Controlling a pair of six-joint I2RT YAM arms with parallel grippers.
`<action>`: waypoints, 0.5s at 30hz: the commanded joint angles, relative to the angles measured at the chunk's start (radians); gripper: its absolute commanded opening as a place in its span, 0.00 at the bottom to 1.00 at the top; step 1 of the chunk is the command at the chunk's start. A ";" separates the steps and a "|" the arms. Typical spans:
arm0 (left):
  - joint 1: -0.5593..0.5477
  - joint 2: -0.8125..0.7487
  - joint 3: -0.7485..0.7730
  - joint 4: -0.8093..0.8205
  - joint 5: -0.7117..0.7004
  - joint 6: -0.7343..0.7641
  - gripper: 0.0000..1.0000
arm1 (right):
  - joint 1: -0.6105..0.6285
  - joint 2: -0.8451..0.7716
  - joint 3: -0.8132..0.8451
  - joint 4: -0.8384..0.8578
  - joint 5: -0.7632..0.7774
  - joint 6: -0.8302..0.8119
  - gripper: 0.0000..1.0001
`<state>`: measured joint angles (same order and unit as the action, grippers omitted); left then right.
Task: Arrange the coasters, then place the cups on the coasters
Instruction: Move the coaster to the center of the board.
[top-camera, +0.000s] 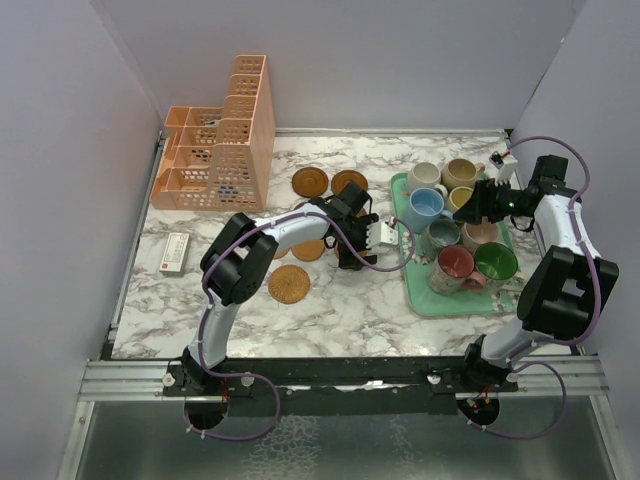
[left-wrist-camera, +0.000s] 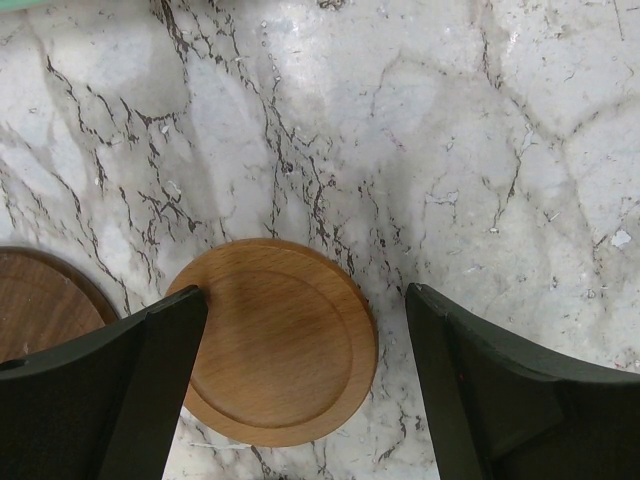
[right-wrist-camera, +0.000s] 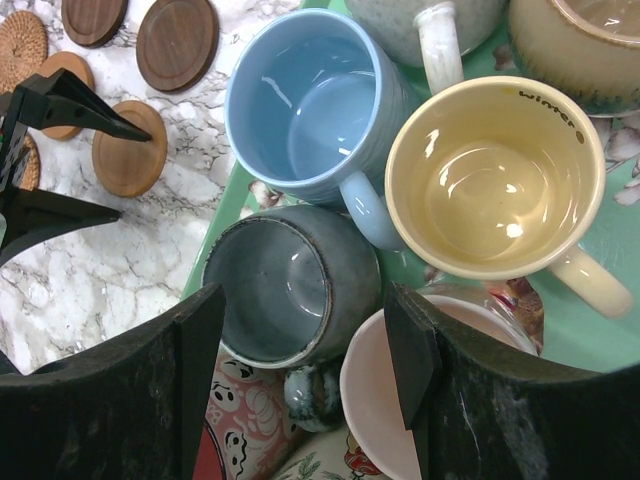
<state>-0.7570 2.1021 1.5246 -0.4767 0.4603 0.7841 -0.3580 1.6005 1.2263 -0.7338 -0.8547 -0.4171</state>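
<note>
Eight cups (top-camera: 425, 205), at least six coasters (right-wrist-camera: 130, 148), one green tray (top-camera: 430, 300), one peach organiser (top-camera: 215, 150), one small white box (top-camera: 175, 252).

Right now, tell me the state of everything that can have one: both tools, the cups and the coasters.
Left tool, open, empty, straddling a light coaster.
Right tool, open, empty, over the grey mug.
Cups, upright on the tray, none on a coaster.
Coasters, flat on the table, bare.
</note>
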 joint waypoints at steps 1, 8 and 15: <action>-0.010 0.052 -0.011 -0.009 -0.010 0.009 0.84 | 0.007 0.009 0.039 -0.007 -0.030 -0.015 0.66; -0.010 0.042 0.001 -0.009 0.012 -0.012 0.84 | 0.007 0.008 0.040 -0.012 -0.035 -0.018 0.66; -0.009 0.008 0.016 -0.010 0.011 -0.032 0.86 | 0.007 -0.011 0.044 -0.001 -0.029 -0.017 0.66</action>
<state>-0.7589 2.1021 1.5261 -0.4721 0.4610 0.7670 -0.3580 1.6047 1.2407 -0.7410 -0.8555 -0.4240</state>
